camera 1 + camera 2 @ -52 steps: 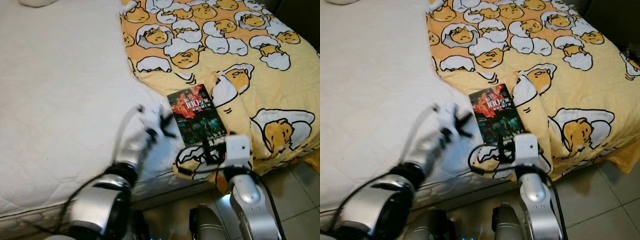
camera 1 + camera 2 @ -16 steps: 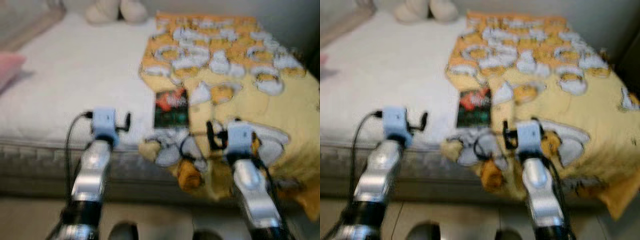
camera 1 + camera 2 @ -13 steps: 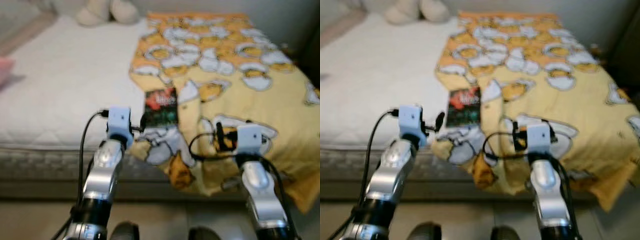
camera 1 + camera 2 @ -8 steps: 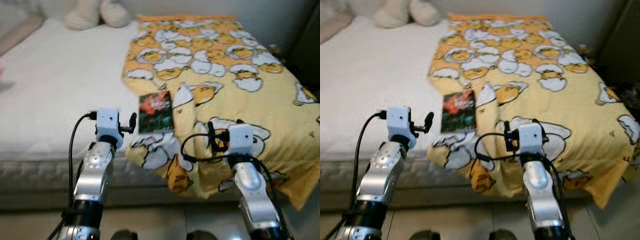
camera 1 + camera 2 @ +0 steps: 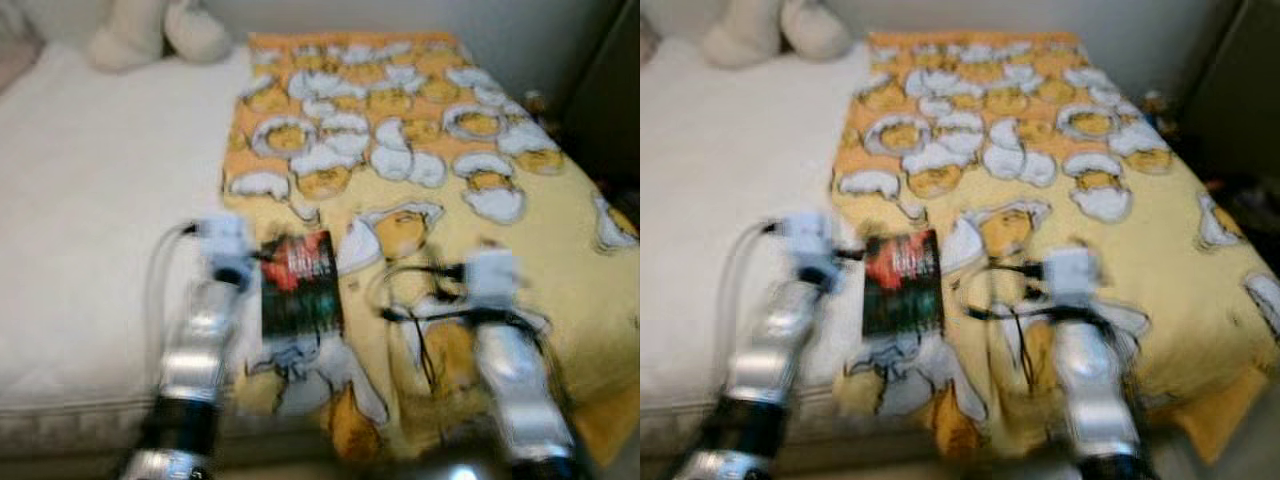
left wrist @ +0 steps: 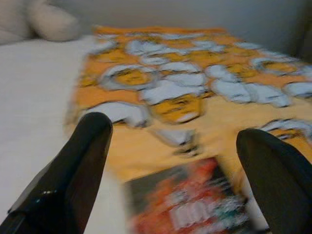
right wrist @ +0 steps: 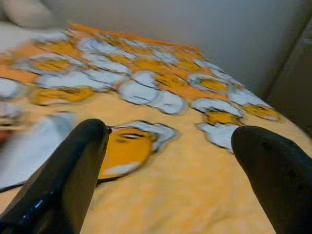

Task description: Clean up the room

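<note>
A dark book (image 5: 298, 283) with a red cover picture lies flat on the bed, at the edge of a yellow blanket (image 5: 420, 150) printed with egg cartoons. My left gripper (image 5: 255, 262) hovers just left of the book, and in its wrist view the book (image 6: 195, 204) lies below and between the fingers (image 6: 83, 156), which stand wide apart. My right gripper (image 5: 445, 280) hangs over the blanket to the right of the book. Its fingers (image 7: 73, 165) are also spread, with only blanket (image 7: 161, 161) beyond them. All views are blurred.
A white mattress (image 5: 90, 210) takes up the left half of the bed. A pale plush toy (image 5: 150, 30) lies at its far end by the wall. Something dark (image 5: 610, 90) stands past the bed's right side. The bed's near edge runs under my arms.
The whole picture has shifted, so the camera has moved nearer the bed. Both arms now reach over the bed's edge, and the left gripper has come up beside the book.
</note>
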